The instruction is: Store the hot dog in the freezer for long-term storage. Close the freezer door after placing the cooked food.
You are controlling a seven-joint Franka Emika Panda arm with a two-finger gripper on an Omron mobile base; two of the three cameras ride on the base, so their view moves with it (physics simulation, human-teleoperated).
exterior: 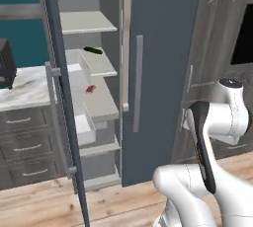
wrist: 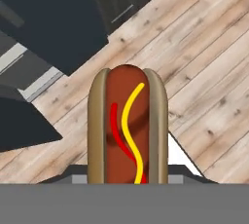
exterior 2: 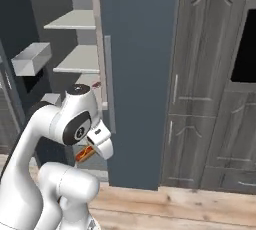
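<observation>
Shows hot dog clamped upright in gripper, rising from 6 o'clock of hand view toward centre; fingertips visible on both sides of the bun, and judged clenched on it, since nothing else supports it above the floor. Held low and close to the arm, at 7 o'clock of right base view, probably for carriage toward the freezer without fouling the door.

Bun: tan, smooth, two rounded halves. Sausage: glossy reddish-brown cylinder with domed end, striped by wavy yellow and red lines. Likely soft, so calls for a light grip.

Freezer compartment at 10 o'clock of left base view: pale grey flat shelves, matt, with room on the middle one beside a small red item; a dark oblong item on the shelf above. Door swung wide, seen edge-on, slate-grey and hard, carrying boxy white bins on its inner face; left open to admit the food, hence not yet closed. Second door at 12 o'clock: plain slate panel, silver bar handle, shut.

Floor: light wooden planks with visible grain.
</observation>
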